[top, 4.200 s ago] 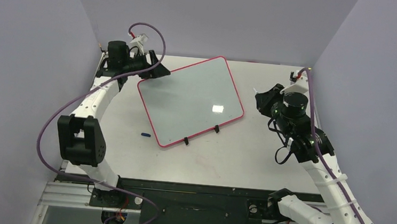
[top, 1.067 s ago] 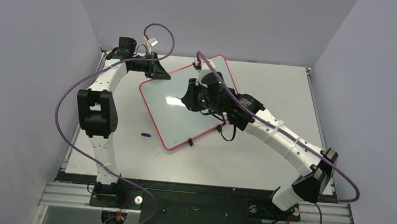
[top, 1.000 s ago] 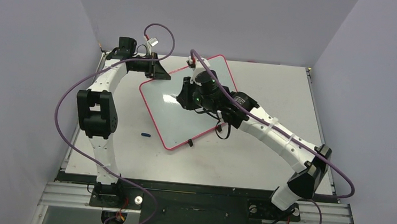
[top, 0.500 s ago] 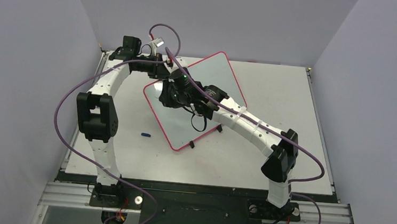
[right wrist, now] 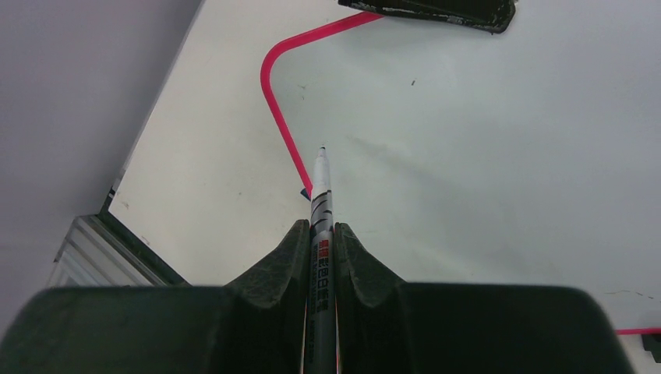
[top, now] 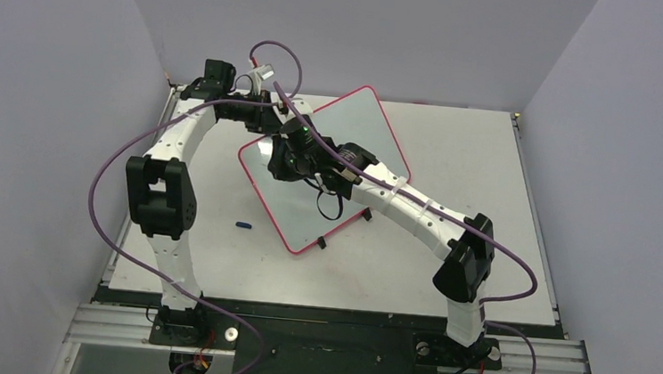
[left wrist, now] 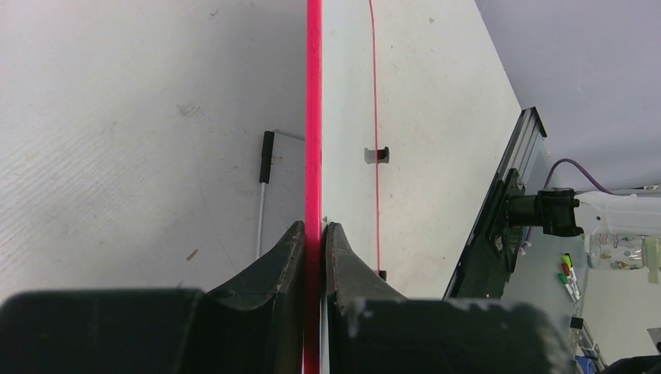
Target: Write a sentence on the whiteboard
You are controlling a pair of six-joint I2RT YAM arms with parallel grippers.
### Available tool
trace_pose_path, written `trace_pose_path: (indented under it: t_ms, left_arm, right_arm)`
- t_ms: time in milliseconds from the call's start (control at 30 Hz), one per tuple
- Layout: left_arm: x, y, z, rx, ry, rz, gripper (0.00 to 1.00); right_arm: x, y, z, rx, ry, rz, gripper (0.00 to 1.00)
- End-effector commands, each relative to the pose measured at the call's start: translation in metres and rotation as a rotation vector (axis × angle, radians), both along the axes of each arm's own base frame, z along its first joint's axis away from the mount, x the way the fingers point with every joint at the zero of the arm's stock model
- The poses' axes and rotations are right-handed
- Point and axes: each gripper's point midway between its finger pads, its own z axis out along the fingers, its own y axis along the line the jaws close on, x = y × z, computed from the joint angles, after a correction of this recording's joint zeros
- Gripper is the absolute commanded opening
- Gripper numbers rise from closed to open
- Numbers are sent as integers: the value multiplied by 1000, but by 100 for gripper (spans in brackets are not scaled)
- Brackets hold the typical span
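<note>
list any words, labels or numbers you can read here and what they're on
On the marker held in the right gripper: a printed label of dark and red characters along the barrel, too blurred to read.
On the whiteboard: no writing visible.
Nothing else in these views carries legible text.

The left arm [top: 159, 196] climbs the left side of the overhead frame, bends at the upper left and turns its wrist rightward, the left pincer [left wrist: 313, 227] pressing its 2 fingers onto the whiteboard [left wrist: 313, 117] rim. The right arm [top: 415, 211] stretches diagonally from lower right to upper centre, the right pincer [right wrist: 321, 227] clamped on a marker [right wrist: 320, 183], near the other pincer.
</note>
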Motion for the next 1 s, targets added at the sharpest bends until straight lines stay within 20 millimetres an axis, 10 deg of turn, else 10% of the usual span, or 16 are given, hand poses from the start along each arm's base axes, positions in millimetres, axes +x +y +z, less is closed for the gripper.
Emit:
trace_pose_path:
  t_ms: [0,967]
  left_arm:
    - [-11,4,32,67,-134,-24,0]
    - [-25,25,50,78,-206,45,0]
  right_arm:
    - [4,-6,36,53,-69,-15,0]
    - [9,12,48,106,-89,-18,0]
